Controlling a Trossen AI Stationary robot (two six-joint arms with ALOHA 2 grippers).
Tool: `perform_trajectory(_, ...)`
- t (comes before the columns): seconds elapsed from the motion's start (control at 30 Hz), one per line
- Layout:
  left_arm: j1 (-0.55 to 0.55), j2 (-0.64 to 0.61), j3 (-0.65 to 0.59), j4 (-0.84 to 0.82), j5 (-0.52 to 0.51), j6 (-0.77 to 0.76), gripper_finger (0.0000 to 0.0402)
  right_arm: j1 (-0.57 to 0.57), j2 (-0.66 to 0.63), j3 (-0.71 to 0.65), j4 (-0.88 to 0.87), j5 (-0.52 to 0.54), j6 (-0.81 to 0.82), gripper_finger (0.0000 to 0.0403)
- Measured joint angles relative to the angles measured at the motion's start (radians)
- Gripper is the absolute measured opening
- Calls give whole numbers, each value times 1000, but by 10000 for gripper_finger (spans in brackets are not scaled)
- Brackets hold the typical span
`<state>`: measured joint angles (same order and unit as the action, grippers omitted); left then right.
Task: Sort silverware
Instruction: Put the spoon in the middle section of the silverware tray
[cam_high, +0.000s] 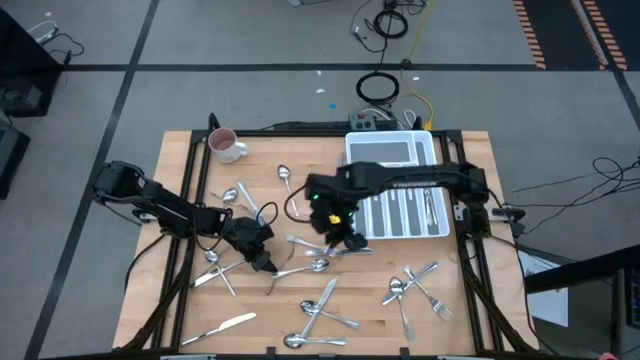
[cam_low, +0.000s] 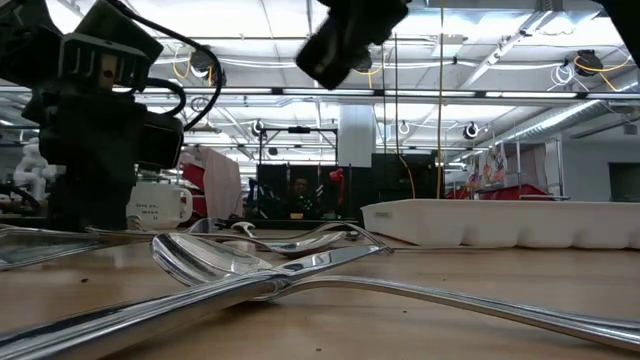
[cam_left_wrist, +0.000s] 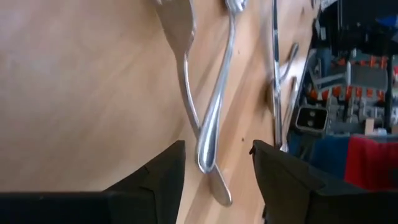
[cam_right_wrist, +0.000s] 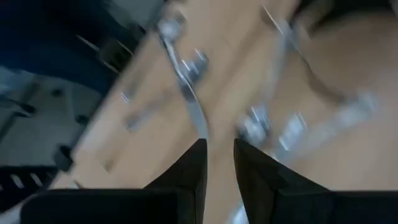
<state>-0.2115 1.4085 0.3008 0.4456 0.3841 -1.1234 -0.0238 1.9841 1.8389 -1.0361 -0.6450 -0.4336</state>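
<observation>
Silverware lies scattered flat over the wooden table (cam_high: 180, 300): spoons, forks and knives (cam_high: 318, 310). A few pieces lie in the slots of the white tray (cam_high: 400, 205) at the right. My left gripper (cam_high: 265, 262) is low over the table at left centre, open. Its fingers stand on either side of the ends of two crossed handles (cam_left_wrist: 210, 146) without touching them. My right gripper (cam_high: 348, 240) reaches from over the tray toward the table's middle, above a cluster of pieces (cam_high: 315, 250). Its fingers (cam_right_wrist: 220, 155) stand a narrow gap apart with nothing between them.
A white-and-pink mug (cam_high: 225, 146) stands at the far left of the table. A grey power strip (cam_high: 370, 122) and cables lie at the far edge. More forks and spoons (cam_high: 415, 285) lie near the front right, and a knife (cam_high: 222, 327) at the front left.
</observation>
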Motion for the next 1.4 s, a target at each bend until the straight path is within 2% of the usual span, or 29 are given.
perform_trajectory(0.07,0,-1,0,-7,20,13,191,7,9,0,51,-24,1,71)
perform_trajectory(0.13,0,-1,1,-36,45,26,191,12,18,0,100,16,2,71)
perform_trajectory(0.3,-1,-2,1,-80,115,85,191,47,44,2,227,249,2,71)
perform_trajectory(0.37,-1,-4,1,-104,133,101,191,72,73,2,269,293,6,71)
perform_trajectory(0.6,-1,-72,2,-224,134,143,191,136,168,2,327,296,115,71)
perform_trajectory(0.83,-1,-154,2,-345,91,119,191,136,255,2,353,304,96,74)
perform_trajectory(0.93,-1,-172,2,-367,77,100,191,147,301,2,345,297,114,94)
perform_trajectory(1.07,-1,-178,2,-378,64,82,191,168,339,1,356,300,132,140)
perform_trajectory(1.2,-1,-179,2,-381,33,94,191,185,351,3,392,381,151,177)
perform_trajectory(1.4,-1,-179,2,-385,12,153,191,176,351,2,459,437,268,185)
